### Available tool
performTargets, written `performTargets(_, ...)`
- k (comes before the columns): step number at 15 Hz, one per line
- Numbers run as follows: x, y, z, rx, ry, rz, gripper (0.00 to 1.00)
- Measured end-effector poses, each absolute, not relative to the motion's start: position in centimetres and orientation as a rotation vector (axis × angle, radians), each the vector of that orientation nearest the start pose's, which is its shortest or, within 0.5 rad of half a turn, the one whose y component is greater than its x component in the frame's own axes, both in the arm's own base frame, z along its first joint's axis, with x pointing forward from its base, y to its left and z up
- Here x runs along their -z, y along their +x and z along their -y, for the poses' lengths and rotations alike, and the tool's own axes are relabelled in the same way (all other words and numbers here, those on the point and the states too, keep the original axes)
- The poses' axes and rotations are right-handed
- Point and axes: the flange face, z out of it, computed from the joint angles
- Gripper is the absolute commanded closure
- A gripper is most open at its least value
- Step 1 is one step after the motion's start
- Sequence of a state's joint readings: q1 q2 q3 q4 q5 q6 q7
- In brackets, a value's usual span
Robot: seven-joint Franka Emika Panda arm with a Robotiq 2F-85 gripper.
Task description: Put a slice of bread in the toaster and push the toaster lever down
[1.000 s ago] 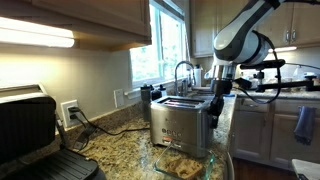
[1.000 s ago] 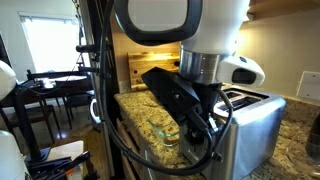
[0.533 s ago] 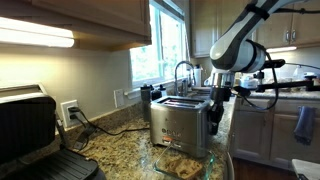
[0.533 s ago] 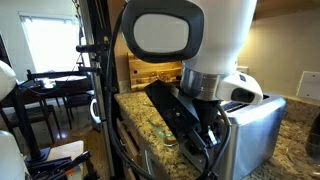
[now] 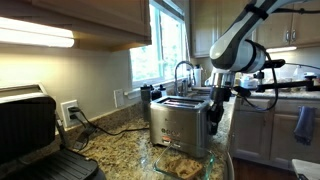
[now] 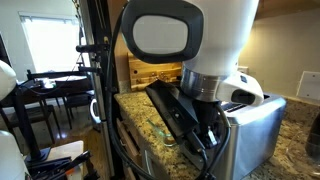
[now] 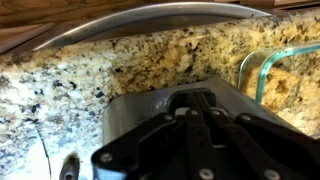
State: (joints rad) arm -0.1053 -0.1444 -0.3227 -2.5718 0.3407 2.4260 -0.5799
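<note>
The toaster [image 5: 180,122] stood on the granite counter [image 5: 115,138], just behind a glass dish [image 5: 182,165] holding something tan, too blurred for me to name. My fingers [image 5: 213,116] were pressed together, low beside the toaster's narrow end.

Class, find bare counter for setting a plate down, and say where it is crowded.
Free: the counter between the grill press and the toaster. Crowded: the glass dish in front of the toaster, the gripper beside it.
</note>
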Motion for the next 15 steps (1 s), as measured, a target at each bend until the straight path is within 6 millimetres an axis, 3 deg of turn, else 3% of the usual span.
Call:
performTargets(8,-31.2,39.8,18.2,0.173,-2.891,-0.164,0.97)
performTargets(15,-30.5,37.2,21.1,0.153,-2.906,-0.210,0.97)
